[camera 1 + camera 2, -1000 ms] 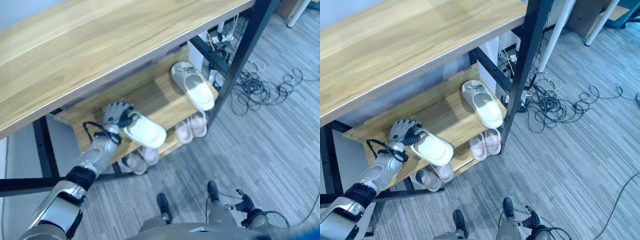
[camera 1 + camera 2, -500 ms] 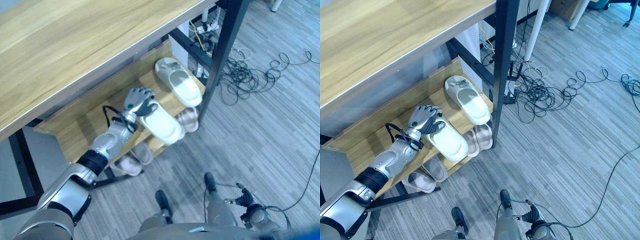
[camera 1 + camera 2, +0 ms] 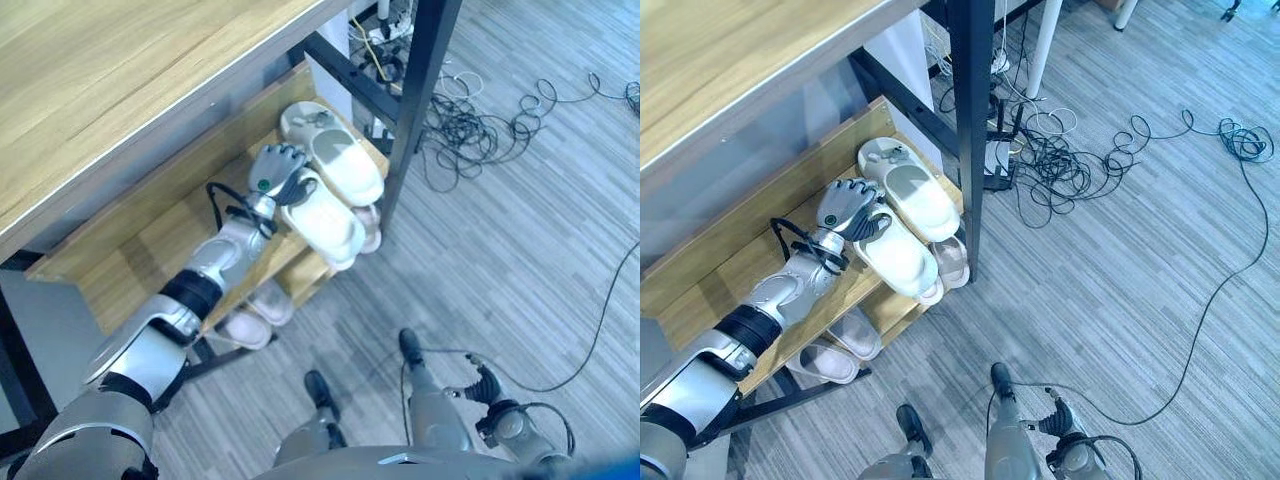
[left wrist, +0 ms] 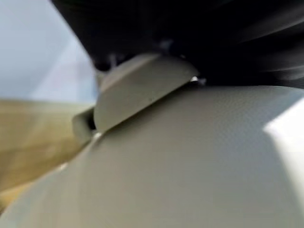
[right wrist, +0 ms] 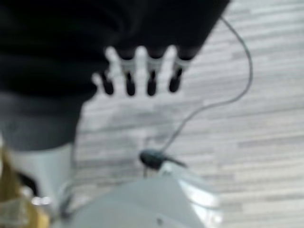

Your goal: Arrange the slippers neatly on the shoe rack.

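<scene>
Your left hand (image 3: 277,174) has its fingers curled over the heel end of a pale slipper (image 3: 322,221), and over the last second it has carried that slipper along the middle shelf (image 3: 150,240) toward the rack's right end. The whole picture has shifted too, so part of that apparent travel is the head turning. What counts is the gap: the held slipper, which was well apart from its mate (image 3: 335,160), now lies just beside it, touching or nearly so along one side, toe pointing out past the shelf's front edge. To me, the pairing is almost done. What is left is to square the toe with the mate's and let go.

In the left wrist view the slipper's pale upper (image 4: 190,161) lies right under the dark cover, which agrees with a firm hold.

Past the hand's fingertips stands the rack's black post (image 3: 415,95), close to the mate's toe; it leaves little room to push further that way. Below the hand, two more pale pairs (image 3: 840,350) sit on the bottom shelf. Beyond the post, cables (image 3: 1080,170) sprawl on the floor, clear of the work.

Your right hand (image 5: 142,76) hangs low over the floor, fingers straight and holding nothing.
</scene>
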Available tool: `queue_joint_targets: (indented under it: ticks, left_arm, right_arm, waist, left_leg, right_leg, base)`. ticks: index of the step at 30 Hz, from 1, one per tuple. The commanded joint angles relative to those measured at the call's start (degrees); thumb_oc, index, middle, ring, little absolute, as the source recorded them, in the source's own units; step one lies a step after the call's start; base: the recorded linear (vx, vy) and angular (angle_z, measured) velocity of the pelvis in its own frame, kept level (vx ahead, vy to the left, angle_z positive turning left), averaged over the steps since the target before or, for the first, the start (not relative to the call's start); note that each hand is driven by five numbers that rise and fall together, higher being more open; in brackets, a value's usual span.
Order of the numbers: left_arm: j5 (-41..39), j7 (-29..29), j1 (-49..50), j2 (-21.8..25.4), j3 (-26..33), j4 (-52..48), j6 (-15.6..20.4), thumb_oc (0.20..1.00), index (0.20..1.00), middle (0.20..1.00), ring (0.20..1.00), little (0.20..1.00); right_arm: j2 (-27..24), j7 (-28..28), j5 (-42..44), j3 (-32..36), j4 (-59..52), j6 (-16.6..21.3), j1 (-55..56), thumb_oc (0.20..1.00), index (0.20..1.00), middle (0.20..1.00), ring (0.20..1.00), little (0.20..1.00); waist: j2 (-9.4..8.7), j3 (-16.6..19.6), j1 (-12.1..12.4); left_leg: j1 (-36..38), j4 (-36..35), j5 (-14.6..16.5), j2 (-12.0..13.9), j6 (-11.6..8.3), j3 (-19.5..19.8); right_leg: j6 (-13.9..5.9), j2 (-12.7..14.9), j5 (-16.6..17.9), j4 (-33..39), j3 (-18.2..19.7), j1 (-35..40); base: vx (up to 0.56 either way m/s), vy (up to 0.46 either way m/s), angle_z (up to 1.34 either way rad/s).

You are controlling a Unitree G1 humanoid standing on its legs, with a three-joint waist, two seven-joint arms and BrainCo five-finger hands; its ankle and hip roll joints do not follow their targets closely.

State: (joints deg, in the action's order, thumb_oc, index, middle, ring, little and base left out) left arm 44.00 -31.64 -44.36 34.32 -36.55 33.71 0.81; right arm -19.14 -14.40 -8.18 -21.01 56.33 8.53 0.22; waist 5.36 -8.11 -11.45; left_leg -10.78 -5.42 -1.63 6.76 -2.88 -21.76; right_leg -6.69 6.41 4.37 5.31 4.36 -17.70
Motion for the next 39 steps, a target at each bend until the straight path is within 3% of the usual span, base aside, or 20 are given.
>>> queue_joint_targets:
  ticks: [1,13,23,30,33,36,39]
  left_arm:
    - [2.17,-1.33,-5.35,-2.30,0.61,5.51,-1.01,0.200,0.200,0.200,0.200,0.200]
    - [3.29,-2.26,-8.51,-1.58,-1.27,10.35,-3.02,0.200,0.200,0.200,0.200,0.200]
    - [2.87,-4.19,-8.76,1.88,1.27,8.76,-4.56,0.200,0.200,0.200,0.200,0.200]
    - [2.22,-6.29,-8.10,2.59,2.95,8.81,-5.22,0.200,0.200,0.200,0.200,0.200]
    - [2.71,-9.11,-6.10,1.49,5.52,8.07,-7.16,0.200,0.200,0.200,0.200,0.200]
    - [2.83,-8.72,-7.21,1.52,4.39,9.86,-7.43,0.200,0.200,0.200,0.200,0.200]
    - [3.89,-7.17,-13.30,2.92,-0.63,12.95,-7.22,0.200,0.200,0.200,0.200,0.200]
  right_arm:
    - [-3.00,-1.25,-0.38,-2.13,0.10,1.37,1.64,1.000,1.000,1.000,1.000,1.000]
    - [-3.13,-1.99,-0.28,-2.78,-2.81,2.36,2.96,1.000,1.000,1.000,1.000,1.000]
    - [-3.39,-2.14,-0.30,-2.74,-4.90,2.80,3.76,1.000,1.000,1.000,1.000,1.000]
    - [-3.18,-2.24,-0.18,-2.84,-4.79,3.03,3.92,1.000,1.000,1.000,1.000,1.000]
    - [-3.27,-3.03,0.31,-2.82,-1.54,3.10,1.21,1.000,1.000,1.000,1.000,1.000]
    - [-3.27,-3.22,0.41,-2.94,-0.55,3.06,0.96,1.000,1.000,1.000,1.000,1.000]
    - [-3.49,-3.48,1.02,-3.57,0.10,3.18,-0.55,1.000,1.000,1.000,1.000,1.000]
  waist:
    - [1.42,0.54,-0.91]
    - [0.91,-0.22,-0.59]
    - [0.34,-0.04,-0.20]
    - [0.11,0.01,-0.12]
    - [0.02,0.09,0.31]
    - [0.07,0.07,0.29]
    - [0.27,-0.44,0.14]
  left_leg:
    - [-1.25,0.42,-3.23,5.23,-5.96,4.47]
    - [-2.09,0.42,-3.15,5.53,-6.03,5.25]
    - [-2.34,0.42,-3.20,5.87,-6.29,5.63]
    - [-2.43,0.42,-3.41,5.93,-6.32,5.67]
    - [-2.64,0.42,-3.46,5.85,-6.21,5.90]
    - [-2.59,0.42,-3.38,5.91,-6.21,5.74]
    - [-3.50,0.42,-3.57,6.05,-6.24,5.80]
  right_leg:
    - [-3.50,0.42,-0.03,-1.97,-1.89,-2.42]
    - [-3.50,0.40,-0.31,-2.43,-2.68,-3.20]
    - [-3.40,0.20,-0.52,-2.51,-3.33,-3.31]
    - [-3.26,0.08,-0.43,-2.67,-3.35,-3.48]
    - [-3.09,0.07,-0.75,-2.96,-3.67,-3.68]
    - [-3.13,0.05,-0.72,-3.13,-3.71,-3.86]
    - [-3.36,0.09,-0.55,-3.48,-3.80,-4.88]
  base:
    - [0.00,0.000,0.00]
    - [0.01,-0.001,0.00]
    - [0.01,0.001,0.00]
    - [0.00,0.000,0.00]
    - [0.00,0.000,0.00]
    - [0.01,0.002,0.01]
    - [0.00,0.002,-0.02]
